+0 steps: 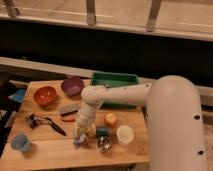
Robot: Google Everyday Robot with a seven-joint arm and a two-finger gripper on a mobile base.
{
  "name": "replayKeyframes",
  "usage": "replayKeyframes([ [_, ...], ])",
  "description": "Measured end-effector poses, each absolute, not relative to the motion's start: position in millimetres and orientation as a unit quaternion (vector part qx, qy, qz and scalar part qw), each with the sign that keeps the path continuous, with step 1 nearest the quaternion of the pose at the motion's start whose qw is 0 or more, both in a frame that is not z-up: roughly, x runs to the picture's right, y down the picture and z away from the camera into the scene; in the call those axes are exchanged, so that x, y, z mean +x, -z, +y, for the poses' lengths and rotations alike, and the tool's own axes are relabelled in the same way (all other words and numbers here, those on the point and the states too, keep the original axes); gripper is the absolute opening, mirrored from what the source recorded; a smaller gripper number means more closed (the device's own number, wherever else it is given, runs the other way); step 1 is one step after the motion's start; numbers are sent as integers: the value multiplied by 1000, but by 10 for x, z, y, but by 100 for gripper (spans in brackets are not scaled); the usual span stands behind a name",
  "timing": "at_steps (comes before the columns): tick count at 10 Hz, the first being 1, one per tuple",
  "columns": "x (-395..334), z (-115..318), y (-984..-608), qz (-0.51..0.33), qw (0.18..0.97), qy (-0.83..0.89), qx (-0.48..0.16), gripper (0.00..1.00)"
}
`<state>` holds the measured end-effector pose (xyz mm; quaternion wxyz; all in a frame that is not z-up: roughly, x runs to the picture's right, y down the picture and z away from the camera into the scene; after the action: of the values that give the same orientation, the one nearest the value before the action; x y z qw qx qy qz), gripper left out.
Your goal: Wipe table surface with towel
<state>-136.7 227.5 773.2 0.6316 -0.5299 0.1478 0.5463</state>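
My gripper hangs low over the table surface, near its front edge and a little left of the middle as the camera sees it, with my white arm bending down to it from the right. My jaws are closed, but I cannot tell whether they hold anything. A small pale, bluish patch sits right at them, touching or nearly touching the wood, and I cannot make out what it is. The light tan planks lie directly beneath my jaws and spread out on every side of them. Just behind my jaws is something yellowish, partly hidden by my wrist. Just to their right stands a small metal cup, with a small green object behind it, a white cup further right, and an orange ball-shaped thing beyond those. To the left of my jaws lies a dark utensil, and well to the left, near the front corner, a blue cup. Beyond my jaws, toward the far edge, are a grey block with a red piece beside it, an orange bowl, a purple bowl, and a green tray at the back right.
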Motion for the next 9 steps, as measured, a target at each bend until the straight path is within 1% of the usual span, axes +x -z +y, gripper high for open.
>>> replayKeyframes([
  [2,-1548,2121,-7818,134,643,-537,-529,0],
  [4,-1730,2146,-7783,127,652,-519,-538,0],
  [7,-1861,2453,-7561,135,649,-500,-558,0],
  [9,-1695,2690,-7419,155,636,-504,-564,0],
])
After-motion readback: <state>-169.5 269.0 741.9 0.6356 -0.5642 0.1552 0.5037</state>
